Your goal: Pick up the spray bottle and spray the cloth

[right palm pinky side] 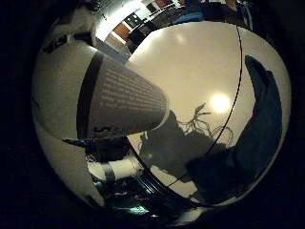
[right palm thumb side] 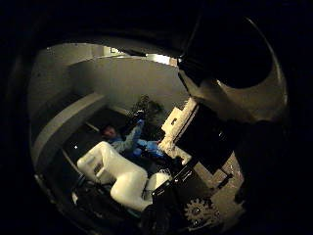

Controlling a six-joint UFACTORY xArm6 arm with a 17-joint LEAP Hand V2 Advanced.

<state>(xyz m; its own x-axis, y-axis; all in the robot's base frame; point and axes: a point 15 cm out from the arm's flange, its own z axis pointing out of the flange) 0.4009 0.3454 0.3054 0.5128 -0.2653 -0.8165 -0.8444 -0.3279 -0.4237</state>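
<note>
Spray bottle (right palm pinky side: 102,98) right up against the palm, blue cloth (right palm pinky side: 259,129) lying on the table (right palm pinky side: 200,62).

Starting at the left of the little-finger-side view, the bottle's white body with its dark band and printed label fills that whole side, lying close to the palm, with its narrower end reaching out over the pale tabletop. Under it, white and dark parts of the hand (right palm thumb side: 205,127) show. Moving right, a dark shadow falls across the table, and beyond it the cloth lies crumpled on the surface, well apart from the bottle. In the thumb-side view, white and black finger parts and a gear crowd the right side, but I cannot tell whether the fingers are curled round the bottle.
</note>
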